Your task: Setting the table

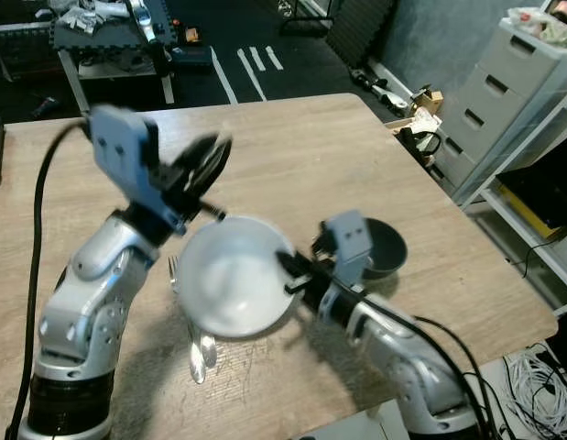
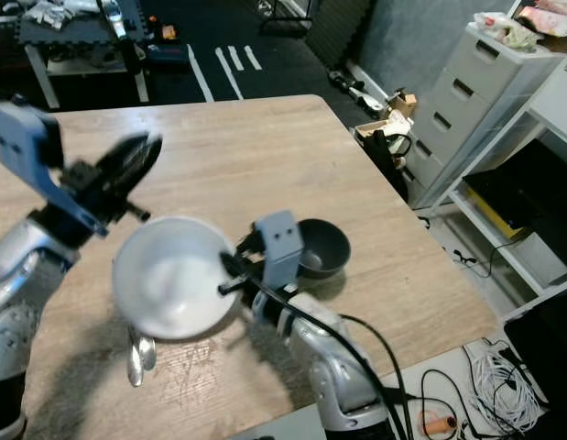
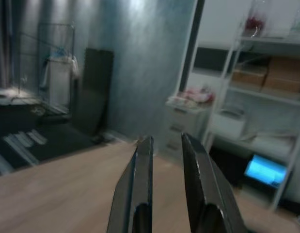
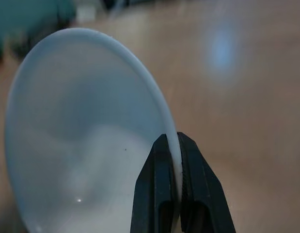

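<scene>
Rt gripper (image 4: pixel 173 145) pinches smooth round white bowl (image 1: pixel 235 275) rim above wood-grain table (image 1: pixel 292 147).

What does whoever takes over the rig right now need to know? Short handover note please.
Right gripper: shut on the rim of the white bowl, holding it tilted above the wooden table.
Left gripper: raised over the table behind the bowl, fingers slightly apart, holding nothing.
Grey bowl: standing on the table, just right of the right gripper.
Cutlery: lying on the table under the white bowl's near edge; I make out a spoon and what looks like a fork.
Done: grey bowl and cutlery are out.
Left: set the white bowl down, probably then release.
</scene>
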Motion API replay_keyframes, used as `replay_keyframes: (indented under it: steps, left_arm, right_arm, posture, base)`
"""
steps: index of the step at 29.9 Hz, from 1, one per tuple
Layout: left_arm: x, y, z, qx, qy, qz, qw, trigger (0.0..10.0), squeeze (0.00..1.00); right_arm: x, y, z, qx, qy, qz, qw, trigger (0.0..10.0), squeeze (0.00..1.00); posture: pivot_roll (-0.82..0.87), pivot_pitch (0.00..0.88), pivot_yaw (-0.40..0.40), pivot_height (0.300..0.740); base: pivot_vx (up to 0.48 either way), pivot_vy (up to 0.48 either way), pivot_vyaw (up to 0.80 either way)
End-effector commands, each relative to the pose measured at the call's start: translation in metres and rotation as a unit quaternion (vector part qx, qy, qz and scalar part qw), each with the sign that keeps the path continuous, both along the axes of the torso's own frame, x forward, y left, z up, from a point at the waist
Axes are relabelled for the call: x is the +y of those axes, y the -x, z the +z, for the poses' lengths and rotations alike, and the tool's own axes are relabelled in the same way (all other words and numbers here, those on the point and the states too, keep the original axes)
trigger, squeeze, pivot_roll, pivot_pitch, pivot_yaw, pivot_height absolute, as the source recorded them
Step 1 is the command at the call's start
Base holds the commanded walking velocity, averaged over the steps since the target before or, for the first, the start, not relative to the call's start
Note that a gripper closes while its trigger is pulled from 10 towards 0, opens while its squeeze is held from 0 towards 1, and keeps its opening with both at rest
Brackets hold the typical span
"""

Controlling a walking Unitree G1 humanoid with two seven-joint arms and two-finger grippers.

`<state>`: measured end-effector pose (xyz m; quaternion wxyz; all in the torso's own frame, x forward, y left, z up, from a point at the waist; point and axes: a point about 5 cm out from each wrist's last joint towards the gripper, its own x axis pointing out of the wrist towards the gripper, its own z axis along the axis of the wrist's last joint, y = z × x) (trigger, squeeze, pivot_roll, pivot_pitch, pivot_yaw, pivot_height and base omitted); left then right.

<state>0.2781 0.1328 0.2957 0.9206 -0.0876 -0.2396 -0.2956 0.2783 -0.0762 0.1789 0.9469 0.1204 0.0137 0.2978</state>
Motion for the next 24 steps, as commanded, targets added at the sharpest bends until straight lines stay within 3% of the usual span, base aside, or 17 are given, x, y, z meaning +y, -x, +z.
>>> replay_keyframes:
  steps: [1,4,7,8,9,10,11,12,14,15,18,20,23,24]
  left_arm:
    - [0.000,0.005,0.007,0.005,0.024,-0.006,1.000,10.0,0.00]
    - [0.013,-0.001,0.012,0.014,0.036,0.041,0.998,10.0,0.00]
    - [0.032,-0.010,0.018,0.028,0.067,0.105,0.992,10.0,0.00]
    - [0.032,-0.010,0.018,0.028,0.067,0.105,0.992,10.0,0.00]
    - [0.044,-0.013,0.024,0.033,0.077,0.144,0.986,10.0,0.00]
    - [0.044,-0.012,0.023,0.028,0.051,0.158,0.986,10.0,0.00]
    - [0.044,-0.012,0.023,0.028,0.051,0.158,0.986,10.0,0.00]
    - [0.039,-0.008,0.014,0.026,-0.012,0.160,0.987,10.0,0.00]
    - [0.028,-0.002,-0.005,0.031,-0.089,0.143,0.985,10.0,0.00]
    - [0.028,-0.002,-0.005,0.031,-0.089,0.143,0.985,10.0,0.00]
    - [0.015,0.011,-0.045,0.054,-0.188,0.122,0.973,10.0,0.00]
    - [0.013,0.015,-0.059,0.071,-0.201,0.121,0.970,10.0,0.00]
    - [0.013,0.020,-0.087,0.138,-0.163,0.158,0.964,10.0,0.00]
    - [0.013,0.020,-0.087,0.138,-0.163,0.158,0.964,10.0,0.00]
  right_arm:
    - [-0.011,0.002,0.019,-0.040,-0.052,-0.032,0.997,10.0,0.00]
    - [-0.026,0.001,0.041,-0.074,-0.103,-0.084,0.988,10.0,0.00]
    - [-0.044,-0.004,0.053,-0.094,-0.127,-0.147,0.977,10.0,0.00]
    - [-0.044,-0.004,0.053,-0.094,-0.127,-0.147,0.977,10.0,0.00]
    - [-0.059,-0.010,0.058,-0.106,-0.143,-0.197,0.964,10.0,0.00]
    - [-0.065,-0.012,0.059,-0.113,-0.147,-0.220,0.958,10.0,0.00]
    - [-0.065,-0.012,0.059,-0.113,-0.147,-0.220,0.958,10.0,0.00]
    - [-0.072,-0.014,0.060,-0.121,-0.149,-0.252,0.948,10.0,0.00]
    - [-0.074,-0.016,0.061,-0.128,-0.144,-0.270,0.943,10.0,0.00]
    - [-0.074,-0.016,0.061,-0.128,-0.144,-0.270,0.943,10.0,0.00]
    - [-0.069,-0.019,0.059,-0.133,-0.145,-0.273,0.942,10.0,0.00]
    - [-0.067,-0.020,0.059,-0.134,-0.147,-0.272,0.941,10.0,0.00]
    - [-0.058,-0.021,0.058,-0.138,-0.150,-0.256,0.945,10.0,0.00]
    - [-0.058,-0.021,0.058,-0.138,-0.150,-0.256,0.945,10.0,0.00]
  posture:
    - [0.02,0.088,0.020,0.740]
    - [0.02,0.088,0.030,0.740]
    - [0.02,0.086,0.036,0.740]
    - [0.02,0.086,0.036,0.740]
    - [0.02,0.083,0.039,0.740]
    - [0.02,0.080,0.040,0.740]
    - [0.02,0.080,0.040,0.740]
    - [0.03,0.078,0.040,0.740]
    - [0.03,0.076,0.043,0.740]
    - [0.03,0.076,0.043,0.740]
    - [0.05,0.074,0.047,0.740]
    - [0.05,0.074,0.047,0.740]
    - [0.05,0.070,0.053,0.740]
    - [0.05,0.070,0.053,0.740]
  base:
    - [0.000,0.000,0.00]
    - [0.000,0.000,0.00]
    - [0.000,0.000,0.00]
    - [0.000,0.000,0.00]
    - [0.000,0.000,0.00]
    - [0.000,0.000,0.00]
    - [0.000,0.000,0.00]
    - [0.000,0.000,0.00]
    - [0.000,0.000,0.00]
    - [0.000,0.000,0.00]
    - [0.000,0.000,0.00]
    - [0.000,0.000,0.00]
    - [0.000,0.000,0.00]
    - [0.000,0.000,0.00]
